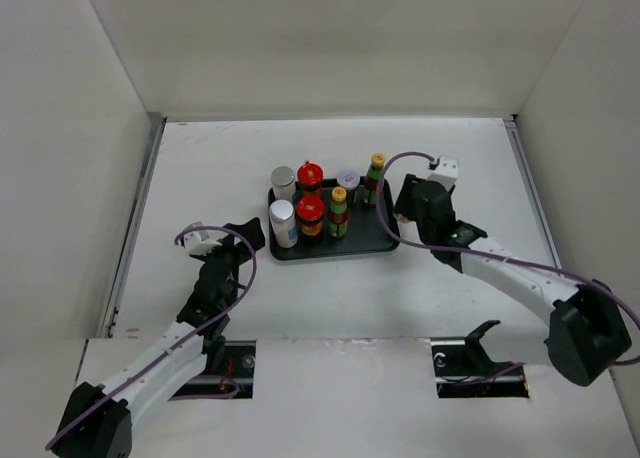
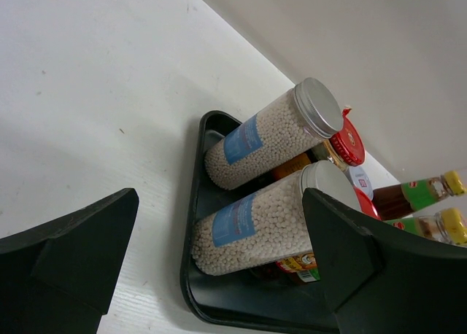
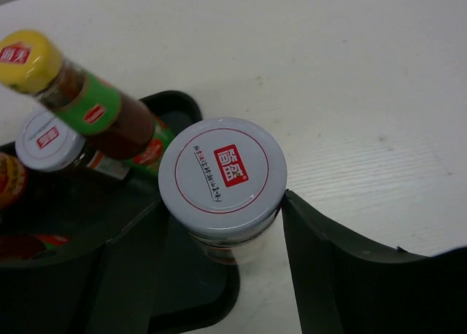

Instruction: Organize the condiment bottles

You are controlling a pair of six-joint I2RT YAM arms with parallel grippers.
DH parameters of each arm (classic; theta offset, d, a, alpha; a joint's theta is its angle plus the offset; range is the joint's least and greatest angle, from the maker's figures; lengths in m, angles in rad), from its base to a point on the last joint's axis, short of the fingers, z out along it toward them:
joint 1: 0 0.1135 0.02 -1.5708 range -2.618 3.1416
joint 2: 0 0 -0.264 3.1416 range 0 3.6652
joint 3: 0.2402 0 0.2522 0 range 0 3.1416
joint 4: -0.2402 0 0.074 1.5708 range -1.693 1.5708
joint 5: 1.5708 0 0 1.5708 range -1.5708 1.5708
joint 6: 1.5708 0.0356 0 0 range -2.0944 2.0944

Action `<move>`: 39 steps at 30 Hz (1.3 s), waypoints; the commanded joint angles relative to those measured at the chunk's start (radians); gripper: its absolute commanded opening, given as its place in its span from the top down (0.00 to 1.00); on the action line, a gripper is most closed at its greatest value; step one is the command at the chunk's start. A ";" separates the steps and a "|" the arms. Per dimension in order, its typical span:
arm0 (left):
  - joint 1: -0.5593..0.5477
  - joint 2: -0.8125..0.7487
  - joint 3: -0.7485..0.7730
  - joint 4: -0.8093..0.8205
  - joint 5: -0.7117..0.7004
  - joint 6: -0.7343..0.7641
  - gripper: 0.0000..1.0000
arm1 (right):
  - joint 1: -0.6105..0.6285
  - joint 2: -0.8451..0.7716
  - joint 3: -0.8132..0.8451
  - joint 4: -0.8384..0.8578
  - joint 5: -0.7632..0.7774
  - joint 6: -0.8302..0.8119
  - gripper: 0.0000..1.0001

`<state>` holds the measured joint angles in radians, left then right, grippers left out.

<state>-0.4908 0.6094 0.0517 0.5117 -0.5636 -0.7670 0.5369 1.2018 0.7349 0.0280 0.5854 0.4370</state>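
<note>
The left claw hangs wide open over the worktop, just off the near left corner of the tray, holding nothing. The right claw is at the tray's right edge, its fingers pressed against both sides of a white-capped jar at the rim. On the tray, the near row holds a white-capped shaker, the near red-capped jar and a yellow-capped bottle. Behind them stand a silver-lidded jar, the far red-capped jar, a grey-capped jar and another yellow-capped bottle.
</note>
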 commanded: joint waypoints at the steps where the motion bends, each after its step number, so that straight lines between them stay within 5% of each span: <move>1: 0.008 -0.016 -0.029 0.021 0.005 -0.003 0.00 | 0.063 0.068 0.104 0.090 0.001 0.023 0.51; 15: 0.018 0.009 -0.009 -0.013 -0.002 0.009 0.00 | 0.156 0.324 0.190 0.173 -0.042 0.026 0.47; 20: 0.030 0.015 -0.006 -0.030 -0.038 0.002 0.00 | 0.185 0.343 0.190 0.162 -0.044 0.032 0.22; 27: 0.030 0.056 0.031 -0.084 -0.058 -0.003 0.00 | 0.191 0.234 0.133 0.156 -0.035 0.039 0.00; 39: 0.030 0.043 0.235 -0.419 -0.055 -0.018 0.00 | 0.061 -0.071 -0.046 0.162 0.027 0.115 0.00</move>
<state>-0.4652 0.6632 0.2008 0.1925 -0.6067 -0.7727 0.6369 1.1511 0.7361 0.1650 0.5766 0.4957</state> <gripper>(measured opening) 0.997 0.998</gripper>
